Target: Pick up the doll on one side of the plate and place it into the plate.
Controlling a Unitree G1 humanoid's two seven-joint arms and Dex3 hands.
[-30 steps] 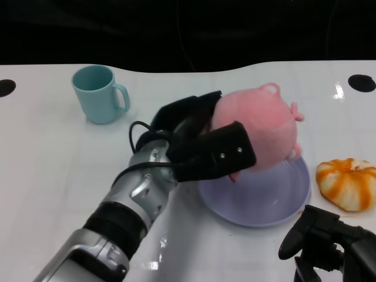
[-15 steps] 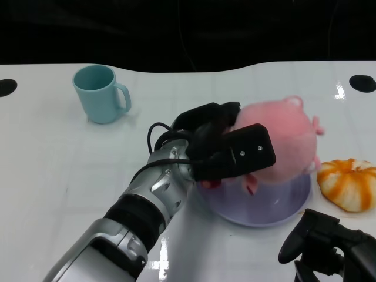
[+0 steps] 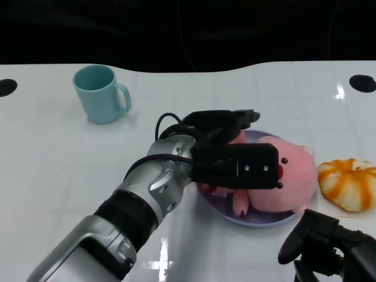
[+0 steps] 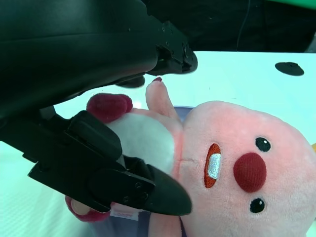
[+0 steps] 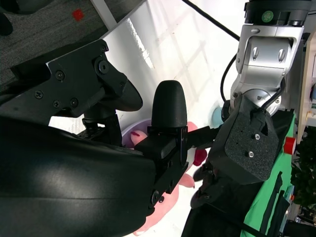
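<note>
Doll (image 3: 288, 182) lying on its side in the plate (image 3: 218, 205), right of frame centre, left robot hand (image 3: 232, 155) opening around its body, releasing it; right robot hand (image 3: 329, 247) idle at lower right, grip indeterminable.

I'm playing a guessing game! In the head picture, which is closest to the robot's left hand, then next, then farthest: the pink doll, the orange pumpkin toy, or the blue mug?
1. Pink doll, under the left hand, on the plate.
2. Blue mug, far left.
3. Orange pumpkin toy, far right.
</note>
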